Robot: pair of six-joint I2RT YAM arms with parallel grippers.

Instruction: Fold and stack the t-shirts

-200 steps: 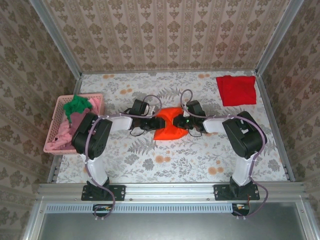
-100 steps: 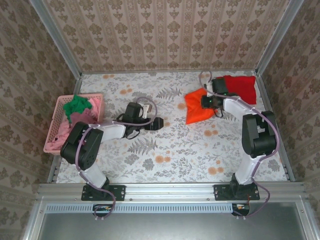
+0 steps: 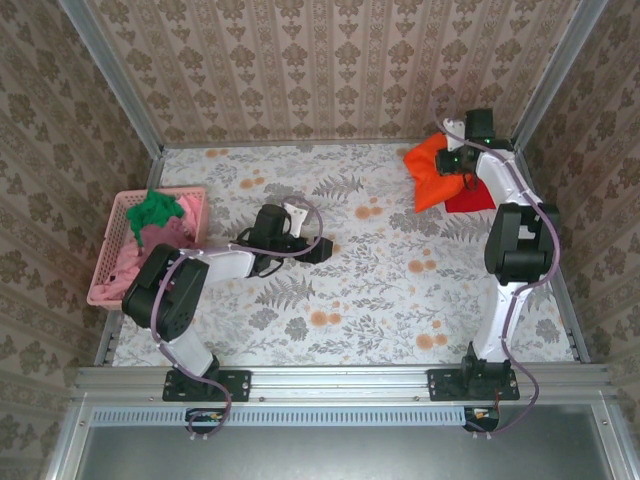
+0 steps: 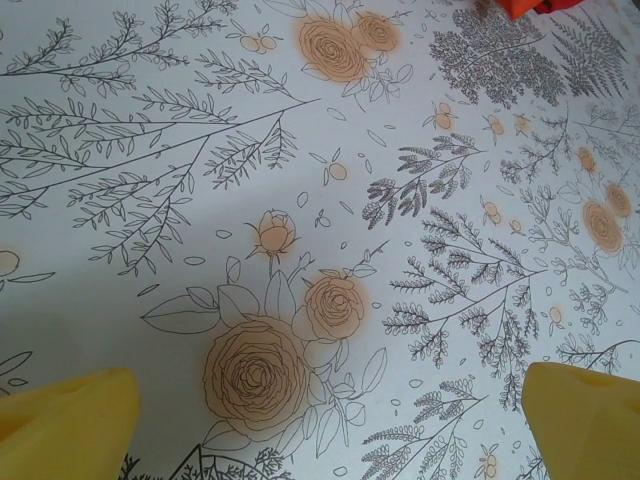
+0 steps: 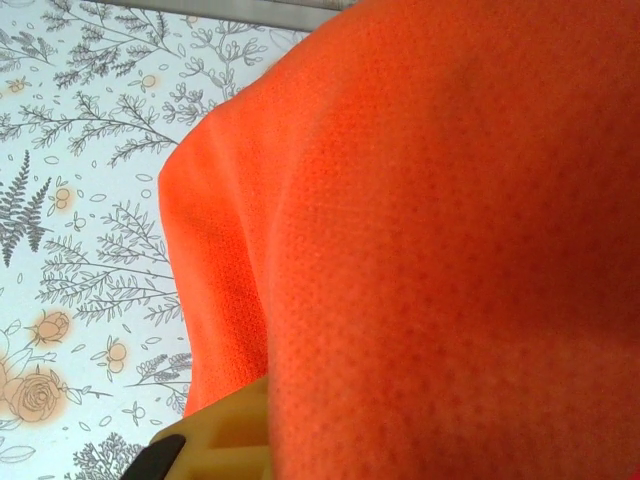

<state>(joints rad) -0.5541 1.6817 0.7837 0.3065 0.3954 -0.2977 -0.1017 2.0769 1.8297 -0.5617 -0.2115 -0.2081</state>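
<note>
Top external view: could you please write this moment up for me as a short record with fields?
orange shirt: bunched, held at the far right corner
red shirt: on the table, partly hidden by the orange one
right fingers: shut on orange shirt
left fingers: open over bare table
basket: left edge, holding green shirt and pink shirt

You can't make out the fingertips of the right gripper (image 3: 450, 163), because folds of the orange shirt (image 3: 428, 172) bury them. That shirt and the arm hide most of the red shirt (image 3: 470, 198). In the left wrist view, the top edge cuts off the orange cloth.
</note>
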